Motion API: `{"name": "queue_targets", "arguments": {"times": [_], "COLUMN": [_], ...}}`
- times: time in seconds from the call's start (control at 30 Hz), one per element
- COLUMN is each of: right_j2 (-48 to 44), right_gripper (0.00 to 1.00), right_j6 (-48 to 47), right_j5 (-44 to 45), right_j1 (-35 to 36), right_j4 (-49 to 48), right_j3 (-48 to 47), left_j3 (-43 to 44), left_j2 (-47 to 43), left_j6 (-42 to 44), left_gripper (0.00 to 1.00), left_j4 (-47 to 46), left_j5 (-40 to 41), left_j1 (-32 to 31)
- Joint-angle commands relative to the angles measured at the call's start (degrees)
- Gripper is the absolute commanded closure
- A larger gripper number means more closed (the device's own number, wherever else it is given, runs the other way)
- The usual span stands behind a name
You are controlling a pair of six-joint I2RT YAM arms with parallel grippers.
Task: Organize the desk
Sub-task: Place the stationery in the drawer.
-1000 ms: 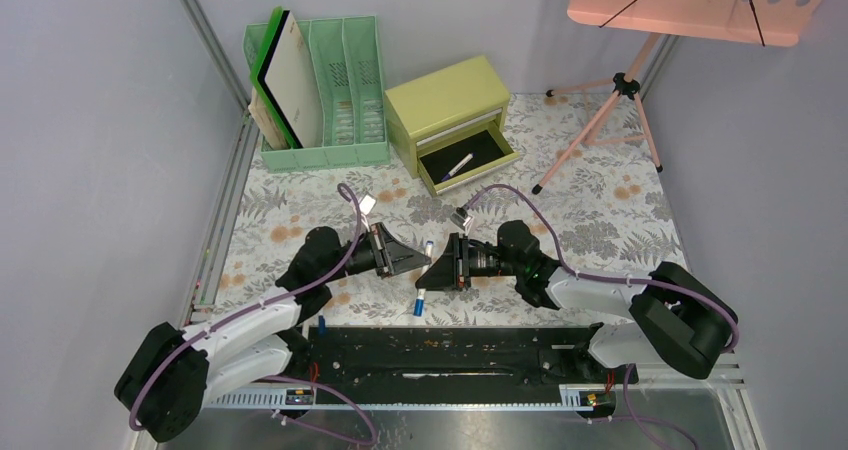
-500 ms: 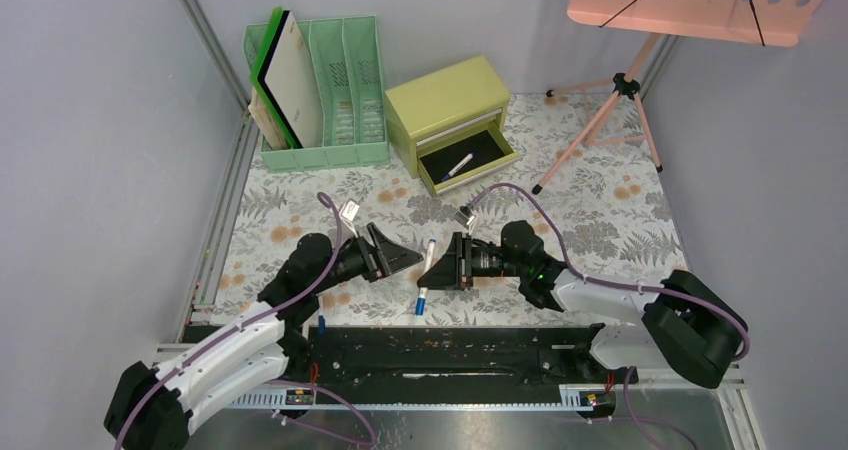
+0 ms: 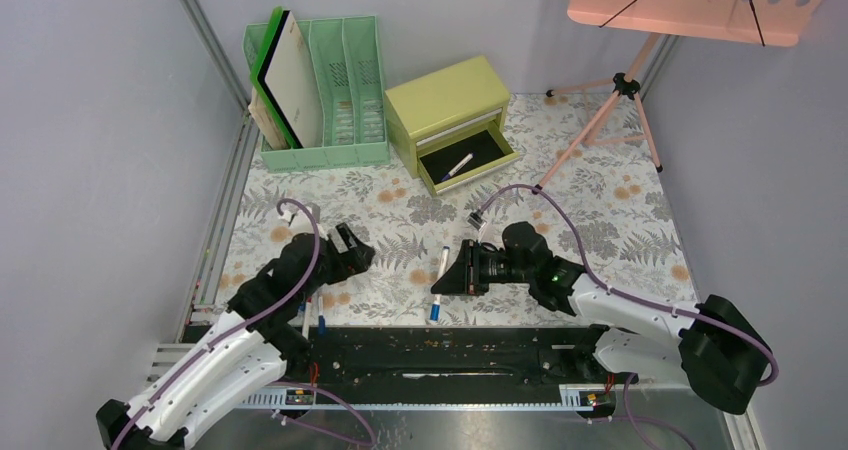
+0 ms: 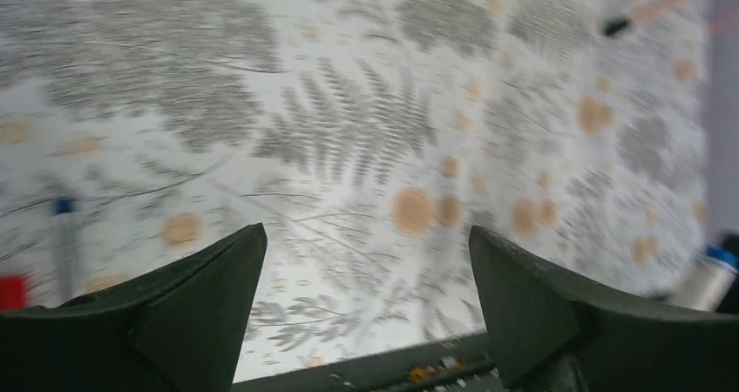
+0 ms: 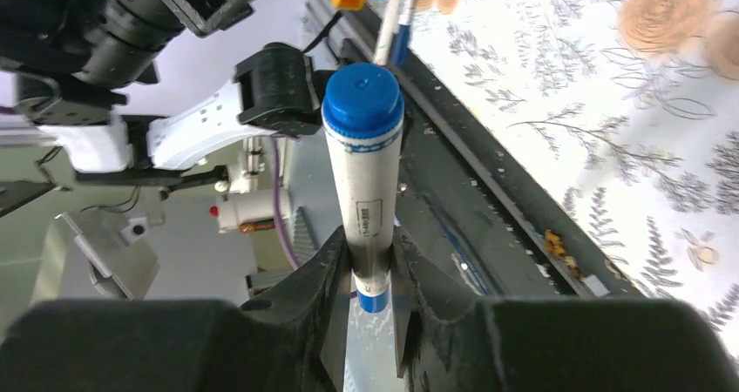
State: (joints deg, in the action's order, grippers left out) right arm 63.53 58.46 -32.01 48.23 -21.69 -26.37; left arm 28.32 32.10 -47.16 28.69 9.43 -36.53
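My right pincer [image 5: 370,261] is clamped on a marker [image 5: 364,148], white barrel with a blue cap, gripped near its tail end so most of it sticks out past the fingertips. I reckon it's light and stiff, but that smooth round plastic looks slippery, and with so much overhang it could swivel in the grip. If I were regrasping, I'd take it nearer the middle. From above it sits over the near part of the bench [image 3: 620,220], just beyond the black rail [image 3: 450,345], and looks lifted clear, though I can't swear to it. My left pincer [image 4: 366,235] is spread wide with nothing in it, hanging low over the fern print off to the left. The bench itself runs flat and hard under both arms out to the walls. Its pale covering looks thin, so anything round would probably roll on it. Another pen [image 3: 321,322] lies by the rail near my left base. Further back, the yellow-green drawer chest [image 3: 445,105] has its drawer [image 3: 490,150] pulled open with a pen [image 3: 459,165] inside. The green file rack [image 3: 340,90] stands left of it and a pink tripod stand [image 3: 600,120] to the right.
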Motion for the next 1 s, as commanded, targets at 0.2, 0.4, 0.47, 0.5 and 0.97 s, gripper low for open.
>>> {"name": "queue_targets", "arguments": {"times": [0.2,0.4,0.47,0.5,0.97], "right_j2": [-2.08,-0.22,1.18,2.07,20.40], "right_gripper": [1.00,1.00,1.00,1.00,1.00], "right_j6": [-5.49,-5.37,-6.23,-6.82,-12.61], "right_j5": [5.26,3.55,2.57,1.87,-3.53], "right_j1": [-2.91,-8.84,-11.41,-12.50,-23.88], "right_j4": [14.87,15.96,15.93,15.95,20.75], "right_j3": [-3.23,-3.51,-4.45,-5.07,-27.06], "left_j3": [5.22,7.15,7.33,7.43,3.31], "left_j2": [7.29,10.07,9.97,9.72,-7.65], "left_j6": [-4.93,-1.58,-1.01,-0.85,5.17], "left_gripper": [0.11,0.10,0.10,0.10,0.10], "left_j4": [11.27,11.45,11.10,11.06,3.54], "left_j5": [19.36,15.26,14.48,14.17,6.65], "left_j1": [0.24,0.27,0.30,0.25,0.27]}}
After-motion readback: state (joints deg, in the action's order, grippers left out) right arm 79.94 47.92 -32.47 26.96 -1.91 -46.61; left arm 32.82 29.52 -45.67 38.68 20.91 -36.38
